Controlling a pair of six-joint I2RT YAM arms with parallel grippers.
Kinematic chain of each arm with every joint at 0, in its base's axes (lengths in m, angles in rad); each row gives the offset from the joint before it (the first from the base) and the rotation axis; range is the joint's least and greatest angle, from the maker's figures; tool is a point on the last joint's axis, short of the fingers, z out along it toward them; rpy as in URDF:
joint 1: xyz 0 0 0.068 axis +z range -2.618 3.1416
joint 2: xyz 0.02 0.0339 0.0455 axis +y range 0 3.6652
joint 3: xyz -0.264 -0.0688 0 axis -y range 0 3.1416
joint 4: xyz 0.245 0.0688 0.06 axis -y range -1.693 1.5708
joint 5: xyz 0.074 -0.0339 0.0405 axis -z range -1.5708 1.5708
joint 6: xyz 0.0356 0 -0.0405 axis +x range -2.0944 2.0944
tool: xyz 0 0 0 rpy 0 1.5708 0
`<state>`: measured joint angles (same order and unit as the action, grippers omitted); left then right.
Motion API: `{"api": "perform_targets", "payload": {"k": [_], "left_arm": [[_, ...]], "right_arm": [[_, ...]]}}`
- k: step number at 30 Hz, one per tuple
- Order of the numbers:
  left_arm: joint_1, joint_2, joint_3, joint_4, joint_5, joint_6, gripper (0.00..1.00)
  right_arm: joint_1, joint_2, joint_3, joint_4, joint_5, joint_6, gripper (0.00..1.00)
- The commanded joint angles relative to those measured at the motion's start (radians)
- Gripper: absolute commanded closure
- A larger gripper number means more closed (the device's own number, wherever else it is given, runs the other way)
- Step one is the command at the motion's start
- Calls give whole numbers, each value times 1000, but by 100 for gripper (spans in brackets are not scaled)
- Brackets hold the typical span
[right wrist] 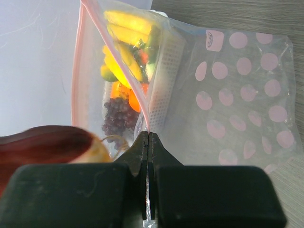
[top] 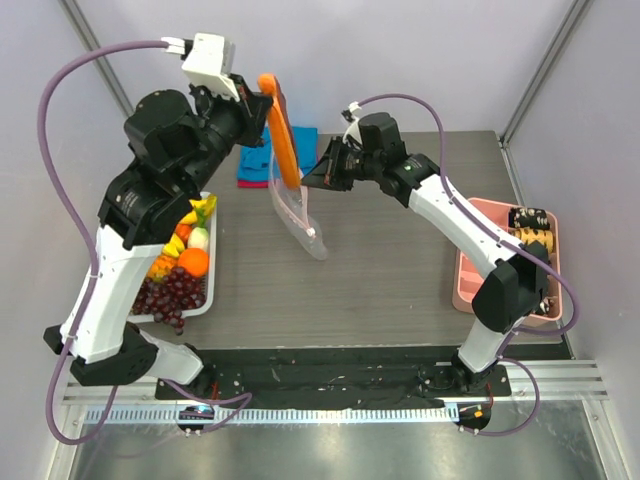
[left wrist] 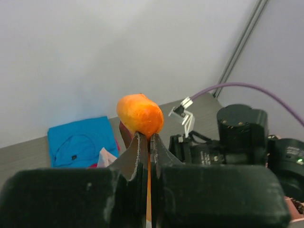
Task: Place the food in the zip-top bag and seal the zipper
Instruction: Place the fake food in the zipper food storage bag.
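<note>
My left gripper (top: 262, 108) is shut on a long orange carrot-like piece (top: 283, 140), held raised over the zip-top bag (top: 300, 215); its rounded end shows above the shut fingers in the left wrist view (left wrist: 140, 114). My right gripper (top: 318, 175) is shut on the bag's pink mouth edge and holds the mouth up. In the right wrist view the dotted bag (right wrist: 237, 95) hangs ahead, its pink zipper strip (right wrist: 74, 80) parted. The other food (top: 180, 265), an orange, grapes and banana pieces, lies in a white tray (top: 212, 290) at the left, seen through the bag (right wrist: 121, 71).
A folded blue-and-red cloth (top: 255, 160) lies behind the bag, also in the left wrist view (left wrist: 80, 142). A pink compartment tray (top: 470, 270) sits at the right table edge. A blurred reddish-brown shape (right wrist: 42, 147) is close to the right wrist camera.
</note>
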<state>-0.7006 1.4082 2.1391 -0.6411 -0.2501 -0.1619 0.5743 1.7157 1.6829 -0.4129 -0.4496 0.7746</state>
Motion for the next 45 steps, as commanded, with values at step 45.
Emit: {"api": "perform_targets", "payload": {"k": [45], "left_arm": [[225, -23, -547, 21, 290, -585, 100]], "right_arm": [[-42, -108, -181, 480, -118, 334, 99]]}}
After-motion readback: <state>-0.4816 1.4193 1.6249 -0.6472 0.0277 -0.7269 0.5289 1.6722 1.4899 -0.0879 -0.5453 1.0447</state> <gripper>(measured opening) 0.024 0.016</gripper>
